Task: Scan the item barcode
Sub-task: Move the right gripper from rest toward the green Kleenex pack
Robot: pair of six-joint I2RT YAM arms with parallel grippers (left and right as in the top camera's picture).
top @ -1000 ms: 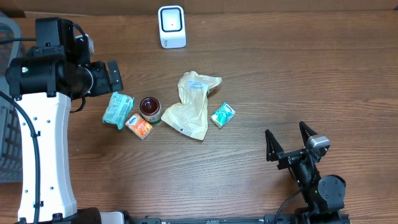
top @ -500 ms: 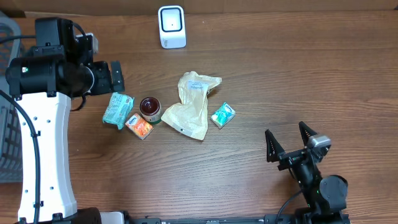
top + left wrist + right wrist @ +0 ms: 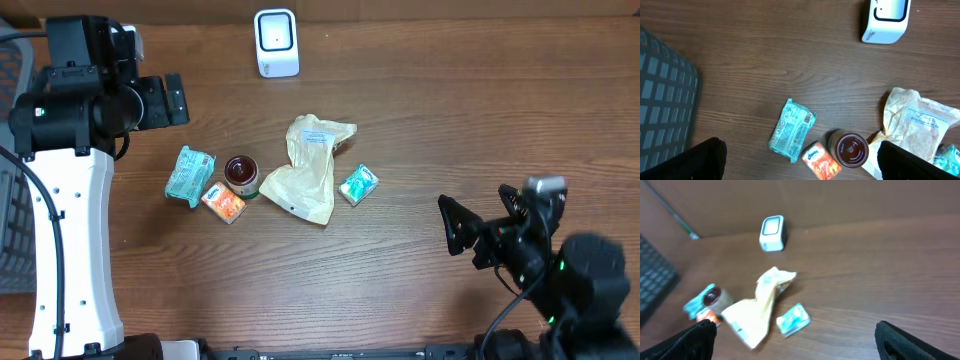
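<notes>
**Items clustered mid-table, both grippers empty**

Your left wrist view shows the grey grid of the basket [image 3: 665, 100], which overhead barely catches. The white rounded scanner [image 3: 276, 42] stands at the far edge. The crinkled paper bag [image 3: 310, 168], round jar [image 3: 241, 174] and soft teal packet [image 3: 189, 176] lie mid-table. The left gripper [image 3: 160, 100] hovers far-left and the right gripper [image 3: 487, 222] near-right, jaws apart.

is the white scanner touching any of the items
No, in the overhead view the white scanner stands apart, with bare wood between it and the paper bag, the nearest item.

Overhead straight down; left wrist high, downward; right wrist lower, oblique; scanner [image 3: 276, 42] in all
</notes>
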